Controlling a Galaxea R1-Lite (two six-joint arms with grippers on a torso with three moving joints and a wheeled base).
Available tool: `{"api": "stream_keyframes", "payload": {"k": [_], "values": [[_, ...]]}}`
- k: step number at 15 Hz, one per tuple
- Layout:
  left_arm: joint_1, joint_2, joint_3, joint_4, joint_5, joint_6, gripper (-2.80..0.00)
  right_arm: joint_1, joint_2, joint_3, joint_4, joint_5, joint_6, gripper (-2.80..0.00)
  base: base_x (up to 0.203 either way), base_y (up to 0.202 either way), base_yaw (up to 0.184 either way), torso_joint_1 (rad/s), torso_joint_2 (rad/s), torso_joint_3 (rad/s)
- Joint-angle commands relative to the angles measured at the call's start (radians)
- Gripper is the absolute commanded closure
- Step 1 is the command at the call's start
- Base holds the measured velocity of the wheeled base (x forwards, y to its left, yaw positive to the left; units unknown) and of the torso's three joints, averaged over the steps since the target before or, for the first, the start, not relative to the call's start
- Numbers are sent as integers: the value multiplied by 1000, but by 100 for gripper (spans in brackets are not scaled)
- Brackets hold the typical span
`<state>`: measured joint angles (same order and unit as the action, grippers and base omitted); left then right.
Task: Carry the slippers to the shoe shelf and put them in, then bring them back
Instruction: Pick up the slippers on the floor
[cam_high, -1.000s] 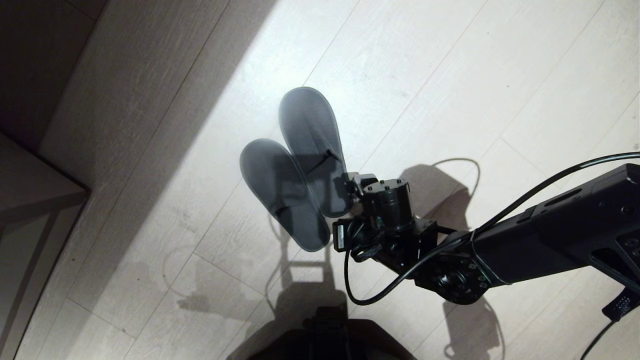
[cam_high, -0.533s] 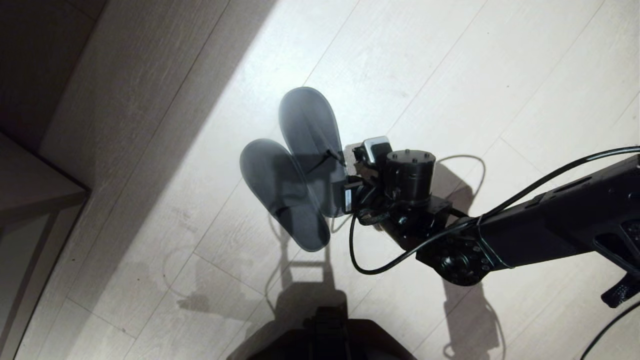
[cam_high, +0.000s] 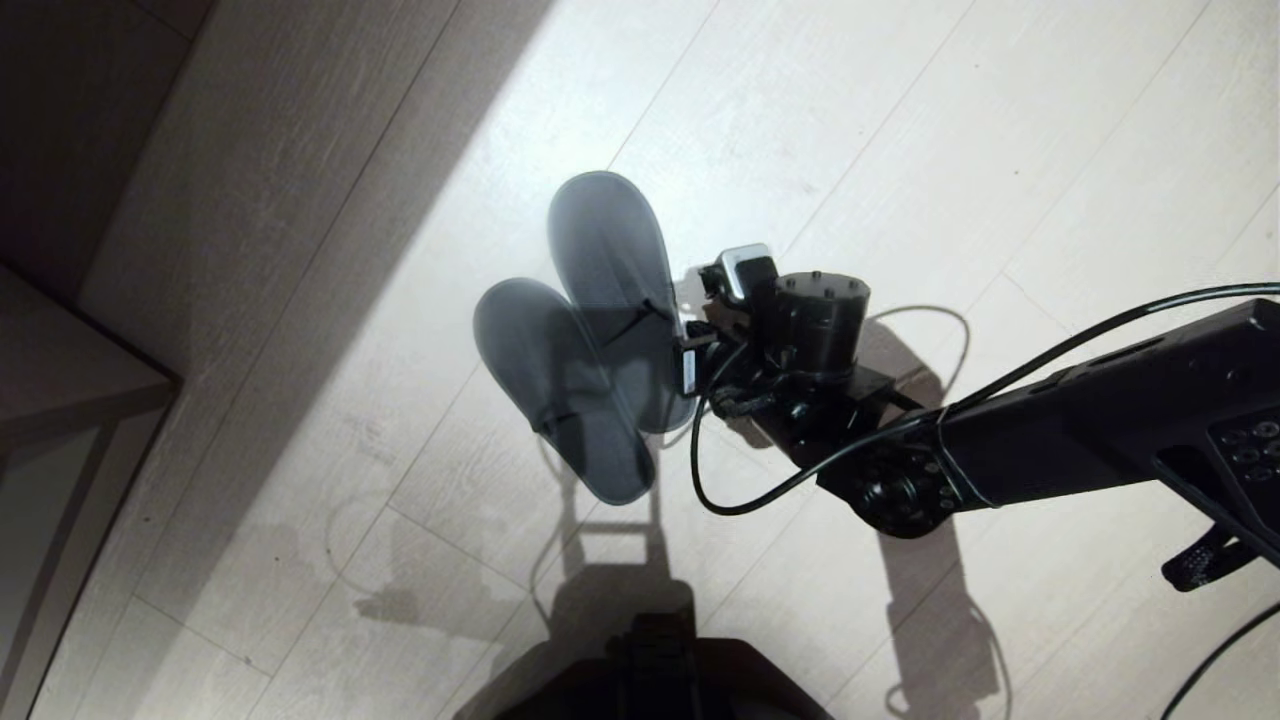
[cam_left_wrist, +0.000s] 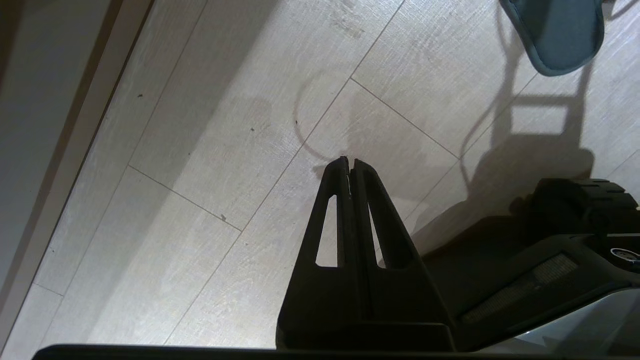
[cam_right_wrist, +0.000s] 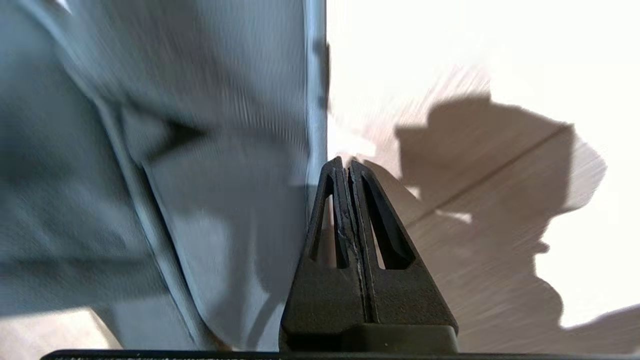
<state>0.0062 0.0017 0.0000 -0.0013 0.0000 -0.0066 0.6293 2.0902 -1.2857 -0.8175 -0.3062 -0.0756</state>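
The pair of soft, blue-grey closed-toe slippers (cam_high: 590, 340) lies on the pale wood-plank floor (cam_high: 900, 130), uppers turned up toward the head camera and fanned apart in a V, the toes pointing away from the arm. They are not being carried, I'd judge, because the black right gripper (cam_right_wrist: 346, 165) is shut beside one edge near the heels; a thin black cord or tag crosses the farther one near the gripper. In the right wrist view the fingers are pressed flat together with no gap between them, and the grey fabric rises just beside their tips, though no cloth is nipped between them. The left gripper (cam_left_wrist: 348, 162) hangs idle low beside the robot's dark base (cam_left_wrist: 560, 240), its fingers likewise closed on nothing, with only one slipper tip showing at the corner of its view. Of the beige wooden shoe shelf (cam_high: 70, 390) only a corner of the top board and a slice of shaded space beneath it show at the left edge, well apart from the slippers; its compartments are cut off, so I cannot tell whether this is the trip out or the return.
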Motion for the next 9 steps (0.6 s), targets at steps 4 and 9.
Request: {"api": "stream_keyframes", "payload": {"k": [4,9], "values": [[0,0,0,0,0,-1,0,15,-80,-36,55,38,-5,0,0,0,0,0,0,0],[0,0,0,0,0,0,0,42,-3,-165,153,149,108,0,0,0,0,0,0,0]]}}
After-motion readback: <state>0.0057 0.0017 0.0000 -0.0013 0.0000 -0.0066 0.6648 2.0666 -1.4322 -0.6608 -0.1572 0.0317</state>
